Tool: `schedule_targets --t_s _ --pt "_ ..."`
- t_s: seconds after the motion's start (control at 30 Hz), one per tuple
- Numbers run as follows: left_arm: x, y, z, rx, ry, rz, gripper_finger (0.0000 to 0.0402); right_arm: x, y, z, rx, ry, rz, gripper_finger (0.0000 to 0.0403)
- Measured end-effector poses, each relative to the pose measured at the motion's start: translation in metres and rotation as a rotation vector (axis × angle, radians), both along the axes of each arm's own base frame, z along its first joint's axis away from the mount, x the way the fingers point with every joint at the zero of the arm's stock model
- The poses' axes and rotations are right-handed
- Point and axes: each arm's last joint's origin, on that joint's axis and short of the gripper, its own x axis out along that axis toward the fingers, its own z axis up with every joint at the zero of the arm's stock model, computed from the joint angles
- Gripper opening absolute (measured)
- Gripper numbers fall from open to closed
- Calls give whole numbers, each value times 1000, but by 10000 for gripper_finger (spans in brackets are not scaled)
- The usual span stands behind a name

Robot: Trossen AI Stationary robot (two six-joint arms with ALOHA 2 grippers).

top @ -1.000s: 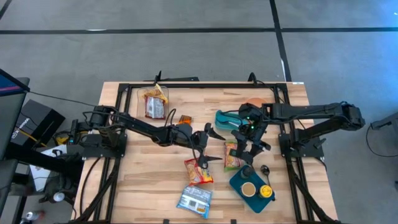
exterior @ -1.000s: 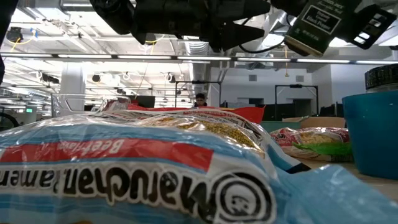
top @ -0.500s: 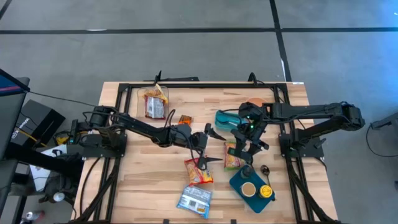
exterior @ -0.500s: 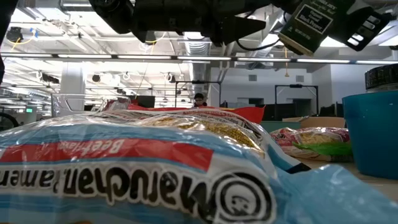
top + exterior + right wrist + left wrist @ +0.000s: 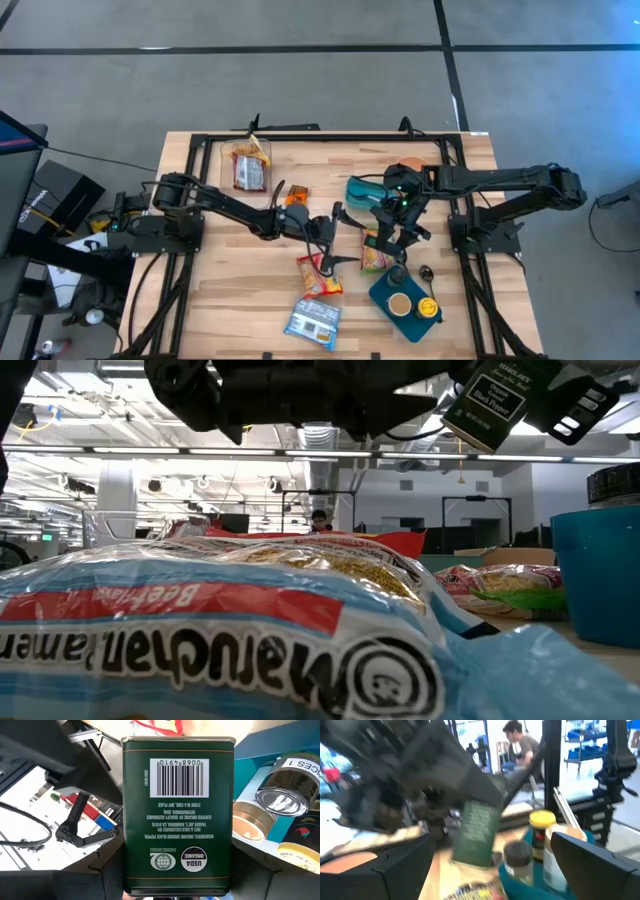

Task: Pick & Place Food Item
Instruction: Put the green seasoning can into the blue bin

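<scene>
- Right gripper (image 5: 392, 238): clamped on a dark green tin (image 5: 178, 815), held clear of the table; barcode face toward the wrist camera.
- Green tin: in the low view (image 5: 497, 400) it hangs tilted, high above the packets; from the left wrist (image 5: 478, 833) it shows as a green slab in the right arm's grip.
- Teal tray (image 5: 382, 296): just below and beside the right gripper; holds a tan-topped jar (image 5: 400, 305) and a yellow-lidded jar (image 5: 428, 307).
- Green-and-red packet (image 5: 374, 251): directly under the right gripper, on the table.
- Left gripper (image 5: 340, 236): fingers spread, holding nothing, near the right gripper at table centre.
- Red-and-yellow packet (image 5: 317, 275): just beside the left gripper, toward the near edge.
- Ramen packet (image 5: 313, 322): farther toward the near edge; fills the low view (image 5: 200, 640).
- Teal bowl (image 5: 360, 190): just beyond the right gripper.
- Bag (image 5: 247, 165): well apart, at the far edge on the left side.
</scene>
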Motion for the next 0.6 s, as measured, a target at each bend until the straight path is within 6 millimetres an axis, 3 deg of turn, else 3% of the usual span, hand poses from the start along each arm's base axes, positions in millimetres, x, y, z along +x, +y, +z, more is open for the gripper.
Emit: schedule_targets --t_s 0.23,0.43,0.6 --pt "12 1 8 13 -24 10 370 0 0 0 -1 -2 2 255" --pt "28 -4 -10 33 85 3 352 0 2 0 -9 -13 15 255" --pt "29 -3 -9 32 77 5 343 0 2 0 -7 -8 19 255"
